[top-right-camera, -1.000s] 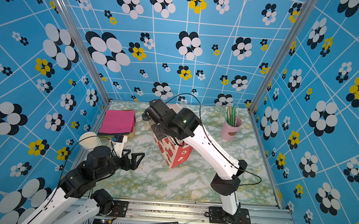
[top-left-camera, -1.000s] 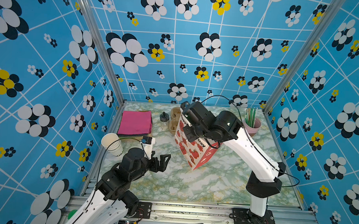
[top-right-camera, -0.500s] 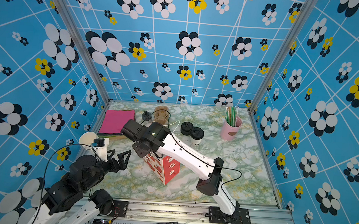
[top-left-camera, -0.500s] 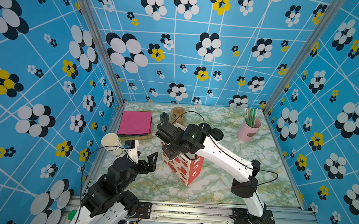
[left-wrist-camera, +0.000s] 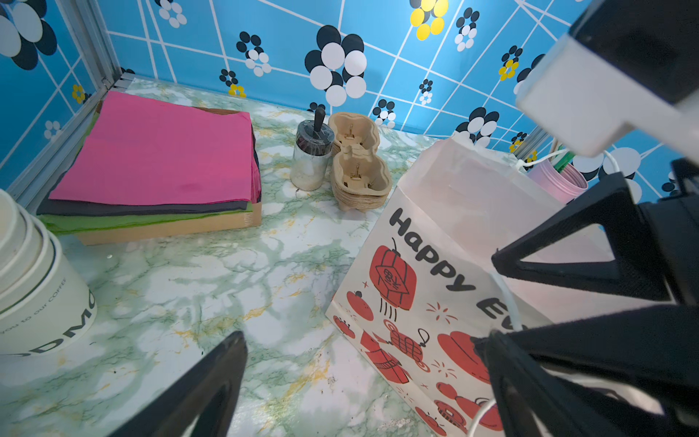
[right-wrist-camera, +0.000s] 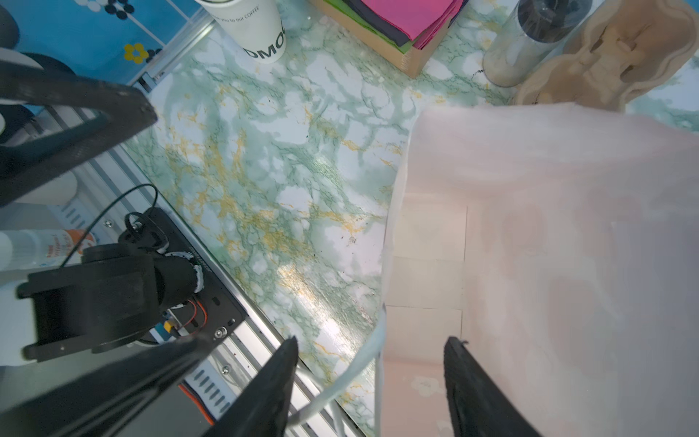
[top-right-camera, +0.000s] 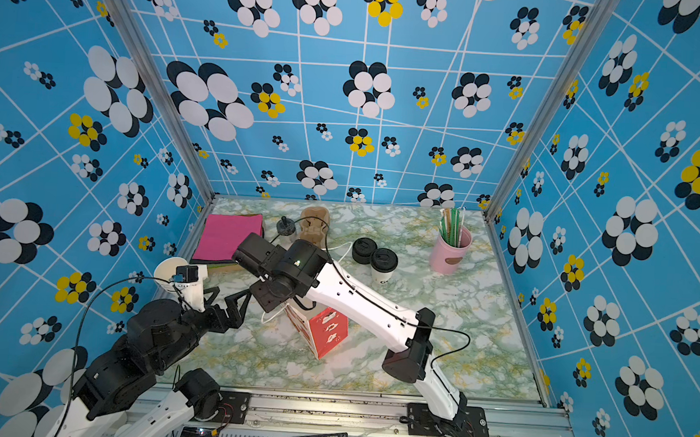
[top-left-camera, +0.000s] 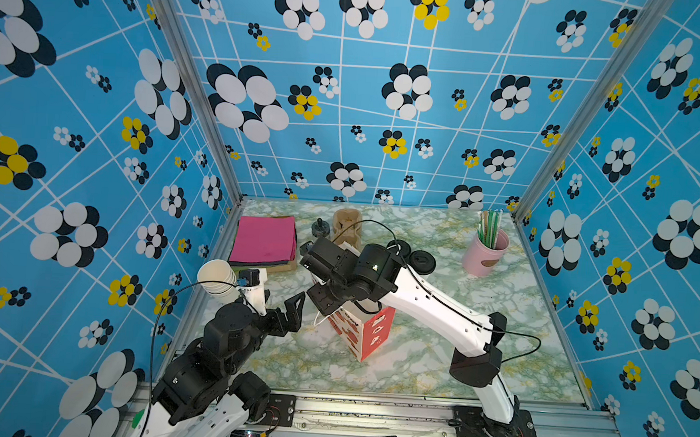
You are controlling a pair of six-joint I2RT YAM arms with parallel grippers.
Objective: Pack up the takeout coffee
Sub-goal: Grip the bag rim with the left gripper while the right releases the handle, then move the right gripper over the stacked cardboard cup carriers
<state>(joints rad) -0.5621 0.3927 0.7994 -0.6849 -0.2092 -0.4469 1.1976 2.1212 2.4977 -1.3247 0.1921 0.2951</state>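
The takeout coffee (top-right-camera: pixel 382 273), a white paper cup with dark lettering under a round black plastic sip lid (top-right-camera: pixel 384 257), stands upright toward the back of the green marbled counter (top-right-camera: pixel 470 331). It's just beside a squat stack of black lids (top-right-camera: pixel 364 250) and well apart from both arms.

My guess is the thin paper wall will dent under a hard squeeze, and the lid could pop off if you grab there. I'd take it around the mid-body, below the lid, and keep it upright. No way to tell if it's full.

In a top view only the sip lid (top-left-camera: pixel 420 260) shows, because the body is behind the right arm. Neither wrist view catches it at all.

The right gripper (right-wrist-camera: pixel 372 340) has its jaws apart, straddling the rim of the white paper bag with red prints (top-left-camera: pixel 368 333), pinching nothing as far as I can see. The left gripper (top-right-camera: pixel 232 294) hangs spread wide near the bag, empty.
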